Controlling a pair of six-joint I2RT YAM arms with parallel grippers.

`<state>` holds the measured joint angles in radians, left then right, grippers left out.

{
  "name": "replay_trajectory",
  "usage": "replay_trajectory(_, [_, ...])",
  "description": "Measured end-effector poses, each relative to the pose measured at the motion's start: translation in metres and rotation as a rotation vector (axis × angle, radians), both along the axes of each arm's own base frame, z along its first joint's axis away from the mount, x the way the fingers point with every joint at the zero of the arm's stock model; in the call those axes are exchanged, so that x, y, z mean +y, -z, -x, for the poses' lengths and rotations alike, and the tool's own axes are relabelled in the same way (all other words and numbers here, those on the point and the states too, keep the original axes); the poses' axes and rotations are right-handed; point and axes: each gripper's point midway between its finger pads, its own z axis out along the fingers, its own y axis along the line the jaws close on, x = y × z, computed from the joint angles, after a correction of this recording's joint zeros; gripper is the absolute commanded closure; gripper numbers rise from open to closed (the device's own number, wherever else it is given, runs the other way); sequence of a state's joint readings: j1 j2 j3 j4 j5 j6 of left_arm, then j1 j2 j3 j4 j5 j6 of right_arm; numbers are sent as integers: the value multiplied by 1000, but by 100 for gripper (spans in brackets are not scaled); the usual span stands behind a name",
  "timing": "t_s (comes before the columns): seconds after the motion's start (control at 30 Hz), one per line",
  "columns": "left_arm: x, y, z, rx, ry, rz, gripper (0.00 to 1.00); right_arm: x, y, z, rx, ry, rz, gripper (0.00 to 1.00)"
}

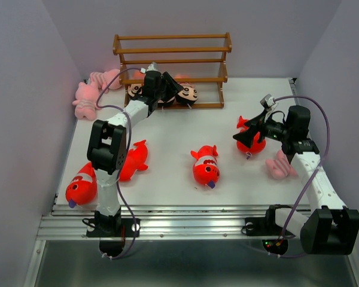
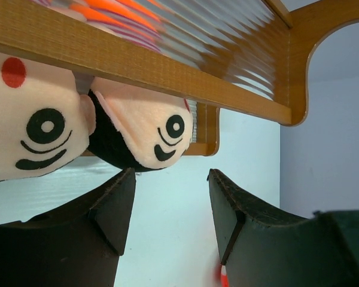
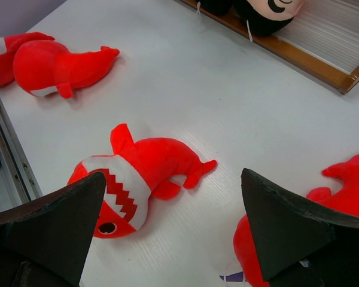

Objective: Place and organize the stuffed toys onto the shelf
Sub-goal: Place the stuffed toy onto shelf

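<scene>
Left fingers (image 2: 110,209) stand apart with nothing between them, reaching in at the lowest tier of the shelf (image 1: 170,51), which stands upright at the back of the table (image 1: 167,128). Just in front of them two boy dolls (image 2: 149,134) lie side by side on that tier, touching each other, faces toward the wrist camera. Right fingers (image 3: 60,230) are spread wide and empty, hovering over the right side of the table directly above a red fish (image 1: 254,143). A white-banded fish (image 3: 131,185) lies on its side in the middle of the table, well apart from the shelf. Two more fish (image 1: 133,160) lie close together near the front left, beside the left arm. Two pink frog-like toys (image 1: 87,98) sit in the back left corner, just beside the shelf's left end. A third pink toy (image 1: 280,166) lies next to the right arm.
</scene>
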<state>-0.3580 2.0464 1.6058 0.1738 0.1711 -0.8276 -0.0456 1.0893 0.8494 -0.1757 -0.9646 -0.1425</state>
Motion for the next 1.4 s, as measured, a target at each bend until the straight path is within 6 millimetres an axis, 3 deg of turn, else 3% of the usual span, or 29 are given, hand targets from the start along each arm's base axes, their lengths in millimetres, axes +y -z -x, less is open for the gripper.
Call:
replay_trajectory(0.23, [-3,6,-1,15,8,2,38,0,2,-1,5,0,0,0])
replay_trajectory(0.5, [-10,45,-9,86,8,-11,39,0,2,-1,5,0,0,0])
replay_trajectory(0.6, [-10,55,-11,107,6,-16,48,0,2,-1,5,0,0,0])
replay_trajectory(0.67, [-11,56,-12,112,3,-15,61,0,2,-1,5,0,0,0])
replay_trajectory(0.83, [-12,51,-14,105,-1,0,81,0,2,-1,5,0,2,0])
replay_trajectory(0.93, [-13,50,-15,101,0,5,100,-1,3,-2,7,3,4,0])
replay_trajectory(1.4, [-25,51,-12,82,84,13,100,-2,4,-3,3,10,12,0])
